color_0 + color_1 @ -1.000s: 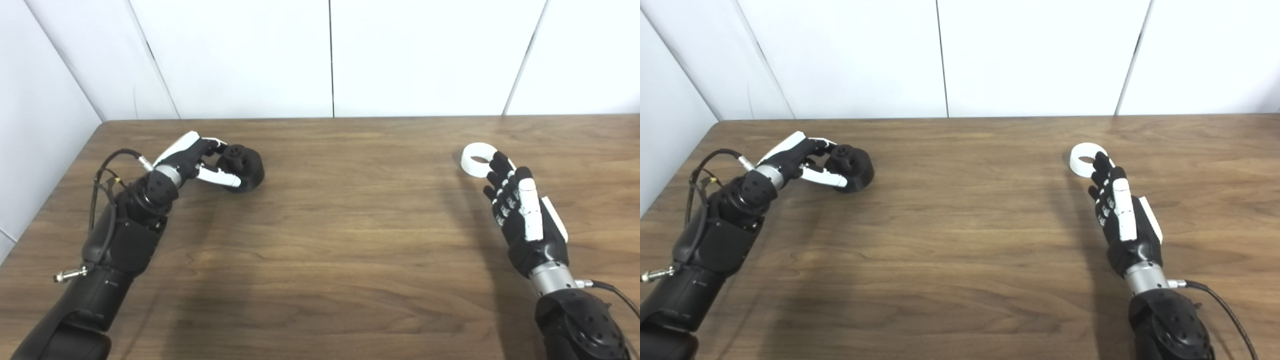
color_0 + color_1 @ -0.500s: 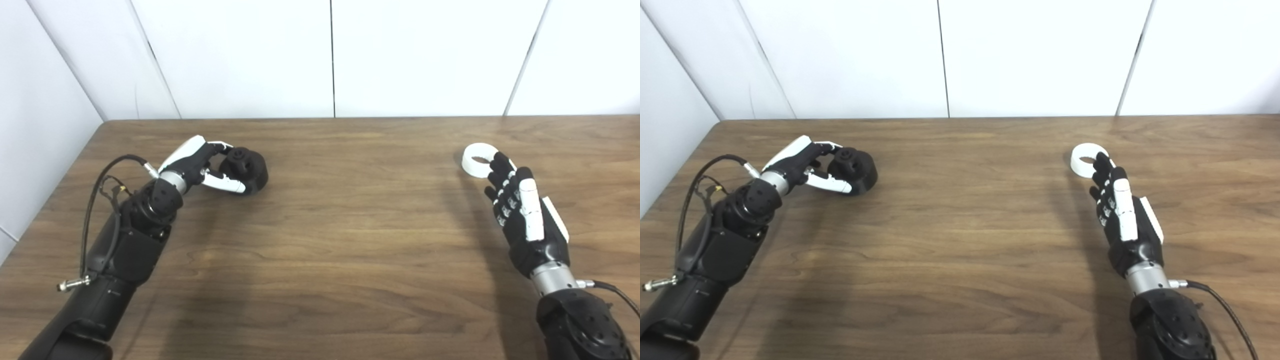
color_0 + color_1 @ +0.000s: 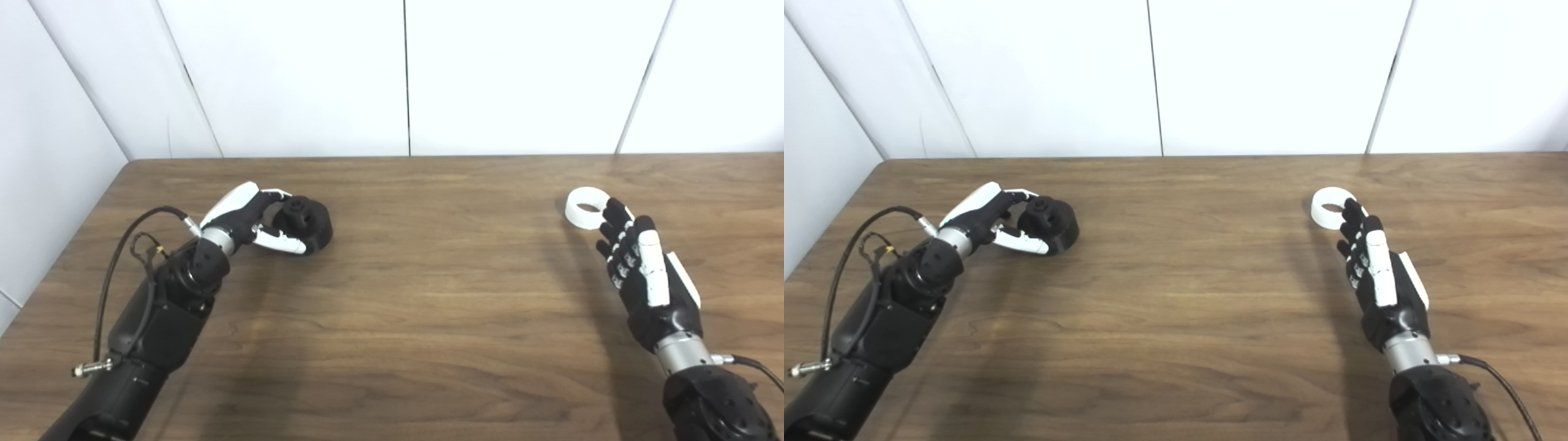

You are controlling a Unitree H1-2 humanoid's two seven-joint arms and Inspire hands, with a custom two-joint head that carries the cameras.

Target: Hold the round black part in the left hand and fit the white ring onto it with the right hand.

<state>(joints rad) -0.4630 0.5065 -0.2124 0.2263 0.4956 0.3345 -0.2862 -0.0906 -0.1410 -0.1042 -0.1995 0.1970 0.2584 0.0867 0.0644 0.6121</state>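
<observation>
L hand [image 3: 254, 214] fingers curl round black part [image 3: 304, 216] w/o clear grip, R hand [image 3: 643, 269] open, tips by ring [image 3: 587, 207]; secure both grips before lifting.

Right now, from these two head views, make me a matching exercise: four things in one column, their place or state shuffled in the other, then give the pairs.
Things:
1. round black part
2. white ring
3. left hand
4. right hand

Places or states:
A. flat on the table's right side, fingertips at its near edge
B. fingers extended toward the ring
C. on the table's left side, between finger and thumb
D. curled around the black part

Pairs: 1-C, 2-A, 3-D, 4-B
</observation>
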